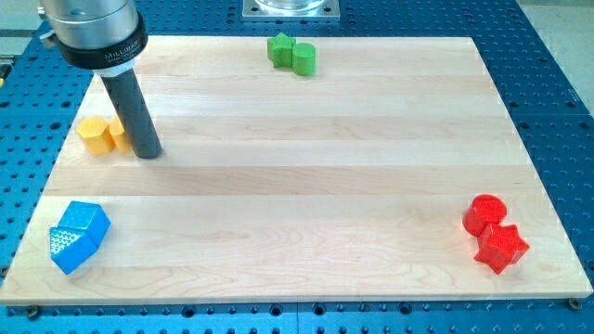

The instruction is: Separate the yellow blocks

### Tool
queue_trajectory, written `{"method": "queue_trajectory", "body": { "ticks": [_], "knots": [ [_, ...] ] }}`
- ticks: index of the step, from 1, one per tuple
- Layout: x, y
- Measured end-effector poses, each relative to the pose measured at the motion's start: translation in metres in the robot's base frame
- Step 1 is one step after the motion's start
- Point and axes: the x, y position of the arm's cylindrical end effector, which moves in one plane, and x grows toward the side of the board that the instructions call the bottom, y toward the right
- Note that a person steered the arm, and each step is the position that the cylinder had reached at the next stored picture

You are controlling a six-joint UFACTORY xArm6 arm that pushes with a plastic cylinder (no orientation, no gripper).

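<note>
Two yellow blocks sit touching at the view's left edge of the board: a yellow hexagon-like block (94,134) and a smaller yellow block (119,135) to its right, partly hidden by the rod. My tip (148,154) rests on the board right beside the smaller yellow block, at its right side.
Two green blocks (291,53) touch at the view's top centre. Two blue blocks (78,236) lie together at the bottom left. A red cylinder (485,213) and a red star (501,247) touch at the bottom right. The wooden board (306,186) sits on a blue perforated table.
</note>
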Motion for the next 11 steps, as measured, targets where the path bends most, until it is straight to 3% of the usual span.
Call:
{"method": "queue_trajectory", "body": {
  "ticks": [1, 2, 3, 4, 6, 8, 11],
  "knots": [
    [-0.004, -0.012],
    [-0.052, -0.006],
    [-0.111, -0.052],
    [-0.088, -0.09],
    [0.007, 0.0],
    [-0.017, -0.054],
    [0.02, -0.043]
  ]
}}
